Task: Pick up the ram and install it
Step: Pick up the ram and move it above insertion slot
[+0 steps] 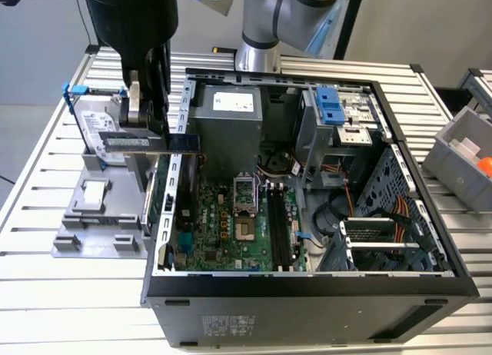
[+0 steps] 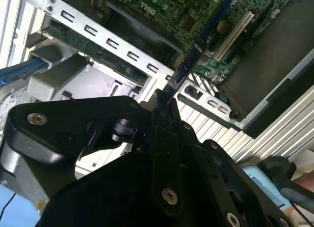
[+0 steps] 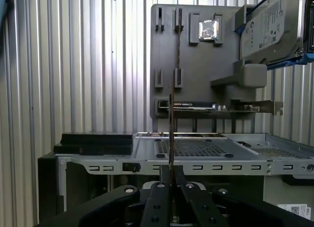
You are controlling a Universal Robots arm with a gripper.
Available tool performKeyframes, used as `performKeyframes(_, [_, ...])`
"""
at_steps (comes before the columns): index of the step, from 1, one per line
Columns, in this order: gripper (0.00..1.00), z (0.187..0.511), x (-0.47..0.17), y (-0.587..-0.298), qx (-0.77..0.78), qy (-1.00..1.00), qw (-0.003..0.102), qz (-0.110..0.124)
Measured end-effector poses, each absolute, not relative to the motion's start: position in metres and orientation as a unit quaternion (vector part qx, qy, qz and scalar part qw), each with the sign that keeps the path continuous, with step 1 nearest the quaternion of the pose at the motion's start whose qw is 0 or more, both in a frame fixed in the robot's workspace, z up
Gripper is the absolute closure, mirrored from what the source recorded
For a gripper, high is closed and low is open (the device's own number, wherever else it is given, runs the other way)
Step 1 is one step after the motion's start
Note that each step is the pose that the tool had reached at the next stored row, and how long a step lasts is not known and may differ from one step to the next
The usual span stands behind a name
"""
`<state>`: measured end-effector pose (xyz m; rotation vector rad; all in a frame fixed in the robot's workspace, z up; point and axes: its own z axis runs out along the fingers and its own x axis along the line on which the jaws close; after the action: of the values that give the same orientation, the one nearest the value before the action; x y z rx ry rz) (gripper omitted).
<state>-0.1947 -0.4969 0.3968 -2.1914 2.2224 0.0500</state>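
My gripper (image 1: 147,131) is shut on the ram (image 1: 154,143), a thin dark stick with a white label and a bluish end, held level and on edge. It hangs above the left wall of the open computer case (image 1: 307,293), between the grey holder tray (image 1: 92,209) and the green motherboard (image 1: 231,224). The long black slots (image 1: 278,228) lie further toward the exterior view's right, apart from the ram. In both wrist views the ram (image 2: 184,70) (image 3: 170,133) shows edge-on, sticking out from the closed gripper (image 2: 164,106) (image 3: 170,174).
A silver hard drive (image 1: 100,128) (image 3: 270,25) stands in the holder tray (image 3: 196,65), which also carries an expansion card (image 3: 216,106). Inside the case are a grey power supply (image 1: 227,121), a blue-tabbed drive cage (image 1: 334,113) and cables. A grey bin (image 1: 461,151) sits at the exterior view's right.
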Motion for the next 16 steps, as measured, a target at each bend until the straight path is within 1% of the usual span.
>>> performKeyframes(16, [1.0,0.397,-0.164,-0.497,-0.702,0.712,0.01,0.016])
